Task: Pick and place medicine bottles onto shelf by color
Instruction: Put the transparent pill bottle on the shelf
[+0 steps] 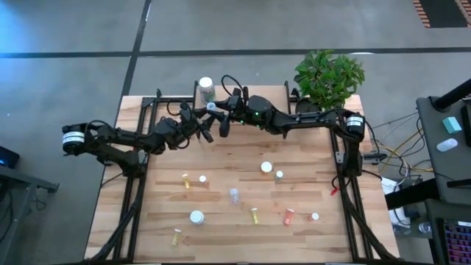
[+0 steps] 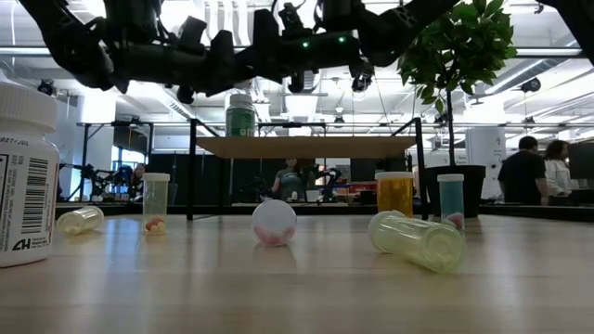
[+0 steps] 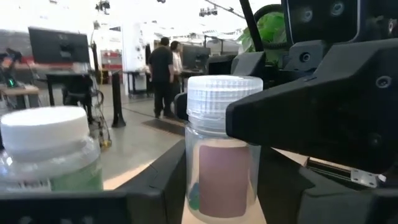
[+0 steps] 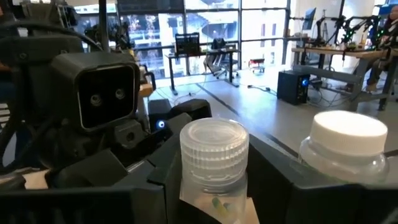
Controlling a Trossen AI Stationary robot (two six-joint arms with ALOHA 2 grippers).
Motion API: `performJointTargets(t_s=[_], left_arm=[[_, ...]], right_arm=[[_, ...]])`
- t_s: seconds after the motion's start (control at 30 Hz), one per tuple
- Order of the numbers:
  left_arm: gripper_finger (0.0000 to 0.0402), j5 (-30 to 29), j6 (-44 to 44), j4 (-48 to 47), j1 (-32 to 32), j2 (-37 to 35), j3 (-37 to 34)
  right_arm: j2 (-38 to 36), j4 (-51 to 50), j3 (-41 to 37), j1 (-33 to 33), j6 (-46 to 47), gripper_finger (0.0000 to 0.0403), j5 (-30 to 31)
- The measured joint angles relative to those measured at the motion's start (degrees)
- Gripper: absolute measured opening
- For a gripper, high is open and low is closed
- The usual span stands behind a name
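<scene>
Closest to the wrist cameras stands a clear ribbed-cap vial (image 3: 224, 155), held over the shelf (image 2: 311, 147) right beside the green white-capped bottle (image 1: 206, 89) already standing on it; both the left gripper (image 1: 208, 124) and the right gripper (image 1: 218, 112) have fingers against it, though which one carries it I cannot tell. To do this handover well, one gripper should close firmly before the other lets go, keeping the vial upright and clear of the green bottle. Inside the vial sit a pinkish label and a few small greenish pills, while the remaining bottles (image 1: 196, 216) lie scattered on the tabletop (image 1: 309, 246) well away from the shelf.
</scene>
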Motion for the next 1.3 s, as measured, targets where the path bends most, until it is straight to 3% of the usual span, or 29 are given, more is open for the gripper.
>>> performJointTargets(t_s=[0.2, 0.33, 0.63, 0.83, 1.07, 1.3], left_arm=[[0.024, 0.4, -0.9, -7.9, -0.1, -0.9, 0.2], [0.0277, -2.3, 0.5, -13.1, -0.1, -5.4, 0.1], [0.0285, -5.3, 1.8, -34.5, 0.0, -25.1, 0.0], [0.0285, -5.3, 1.7, -42.5, 0.0, -36.0, -0.1], [0.0286, -5.1, 1.5, -43.3, 0.0, -40.0, -1.5], [0.0286, -4.9, 0.4, -43.5, -0.1, -38.2, -1.7]], right_arm=[[0.0, 0.6, 0.0, 0.0, -0.4, 0.0153, -0.4], [0.0, 0.0, 0.0, -0.3, -0.4, 0.0146, 0.2], [0.0, -0.1, 0.0, -1.5, -0.5, 0.0149, 1.2], [0.7, 0.9, 0.0, -2.2, -0.2, 0.0146, 1.3], [5.6, 3.3, 1.2, -2.6, 2.0, 0.0148, 1.2], [12.0, 2.6, 6.4, -2.6, 2.0, 0.0148, 1.1]])
